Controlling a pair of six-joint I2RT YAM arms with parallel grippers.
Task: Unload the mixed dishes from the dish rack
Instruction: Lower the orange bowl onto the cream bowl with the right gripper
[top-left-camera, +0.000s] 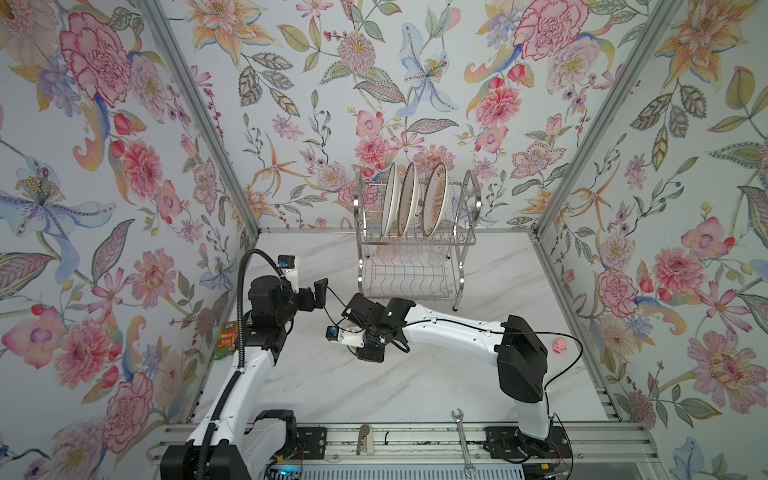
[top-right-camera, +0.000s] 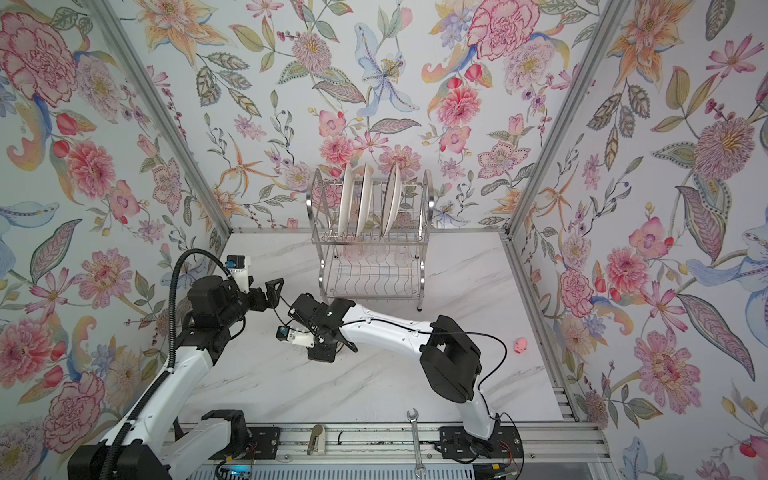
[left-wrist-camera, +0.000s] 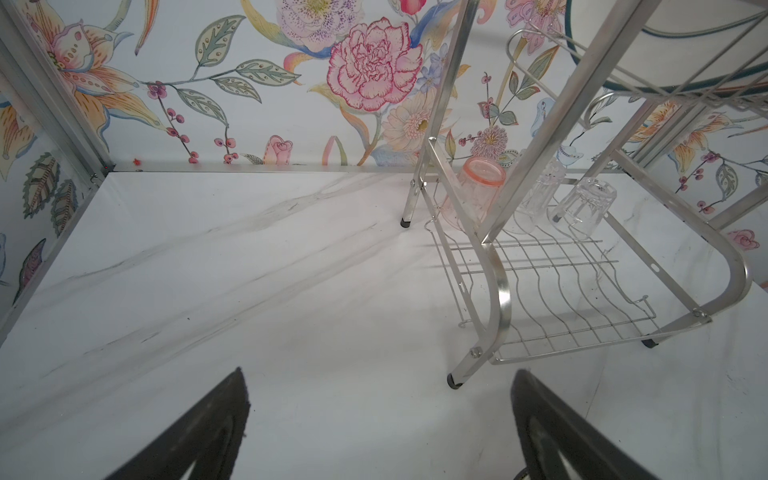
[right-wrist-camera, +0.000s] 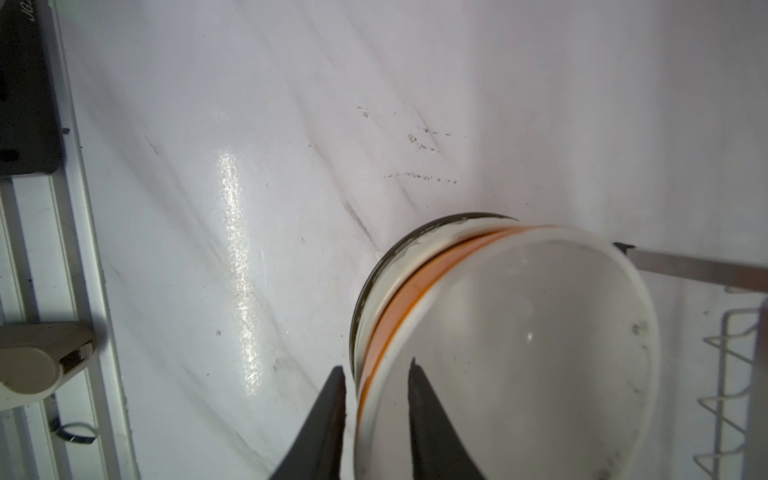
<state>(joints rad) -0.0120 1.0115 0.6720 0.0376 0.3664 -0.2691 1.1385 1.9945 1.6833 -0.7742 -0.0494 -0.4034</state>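
Orange-banded white ceramic bowl sits nested in a dark-rimmed bowl near the marble table's centre, off the steel wire dish rack. Right gripper straddles its rim, jaws clear; advise withdrawing straight up. Left gripper gapes, empty.

Three white plates stand upright in the steel dish rack's upper tier. A pink tumbler and clear tumblers sit upside down on the lower shelf. Nested bowls rest on the table.

The left arm and right arm share glossy white link shells and bulky black joint housings. A ribbed black conduit runs along the left; a thin black cable loops off the right, which shows a small green light.
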